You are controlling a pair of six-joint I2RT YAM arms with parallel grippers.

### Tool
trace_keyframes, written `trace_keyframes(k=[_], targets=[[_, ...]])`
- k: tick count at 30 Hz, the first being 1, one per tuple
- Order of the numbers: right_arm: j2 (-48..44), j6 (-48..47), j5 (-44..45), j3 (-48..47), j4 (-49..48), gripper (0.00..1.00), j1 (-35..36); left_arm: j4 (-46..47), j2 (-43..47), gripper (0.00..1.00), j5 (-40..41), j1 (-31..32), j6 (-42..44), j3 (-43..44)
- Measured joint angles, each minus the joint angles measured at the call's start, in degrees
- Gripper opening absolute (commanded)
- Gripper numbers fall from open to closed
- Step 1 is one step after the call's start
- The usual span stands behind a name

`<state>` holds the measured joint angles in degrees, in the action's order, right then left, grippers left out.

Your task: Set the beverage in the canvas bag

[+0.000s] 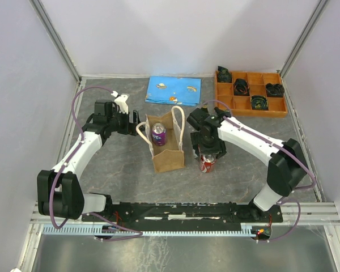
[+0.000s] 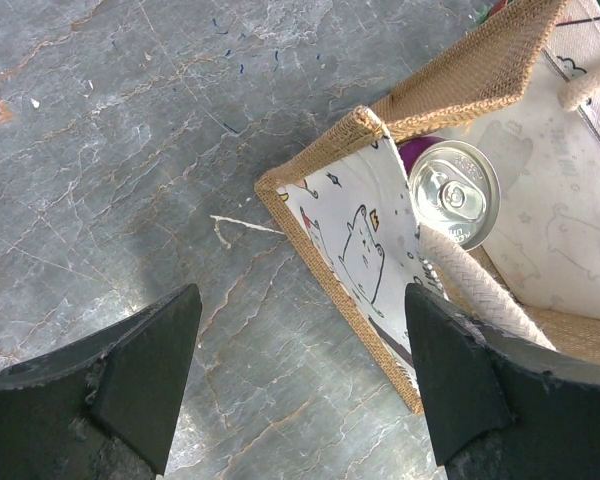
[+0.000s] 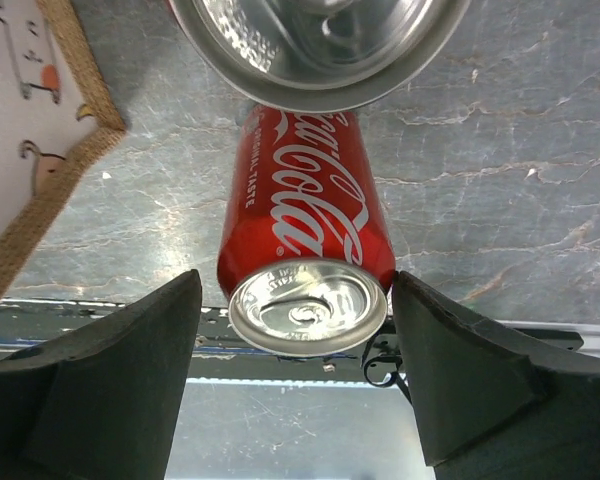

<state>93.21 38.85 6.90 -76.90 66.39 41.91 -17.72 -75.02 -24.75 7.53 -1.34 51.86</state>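
Observation:
The canvas bag (image 1: 169,154) stands upright mid-table, tan with cream handles; it also shows in the left wrist view (image 2: 460,85). A purple can (image 1: 158,134) stands inside it, silver top up (image 2: 455,195). A red Coca-Cola can (image 1: 207,164) stands on the table just right of the bag. My right gripper (image 1: 209,148) is open right above it, a finger on each side of the can (image 3: 305,230), the right finger very close. My left gripper (image 1: 131,122) is open and empty beside the bag's left corner (image 2: 300,380).
A second silver can top (image 3: 320,40) fills the top edge of the right wrist view. An orange compartment tray (image 1: 249,112) with dark parts sits back right. A blue sheet (image 1: 173,90) lies behind the bag. A black rail (image 1: 181,212) runs along the near edge.

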Motion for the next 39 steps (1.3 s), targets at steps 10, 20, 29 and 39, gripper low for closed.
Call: trace_keyframes(k=[10,20,29,39], targets=[[0.59,1.16,-0.13,3.63,-1.09,0.22,1.22,-0.07,0.0,0.89,0.0,0.0,0.0,0.0],[0.31,1.42,3.21,-2.78,4.31,0.0,1.6,-0.35,0.0,0.89,-0.02,0.0,0.0,0.0],[-0.7,0.13,7.74,-27.85,12.37,0.0,1.6,-0.61,0.0,0.89,-0.02,0.07,0.02,0.0],[1.9,-6.21,8.31,-51.32,10.47,0.0,1.7,-0.68,0.46,0.89,-0.07,0.07,0.02,0.0]])
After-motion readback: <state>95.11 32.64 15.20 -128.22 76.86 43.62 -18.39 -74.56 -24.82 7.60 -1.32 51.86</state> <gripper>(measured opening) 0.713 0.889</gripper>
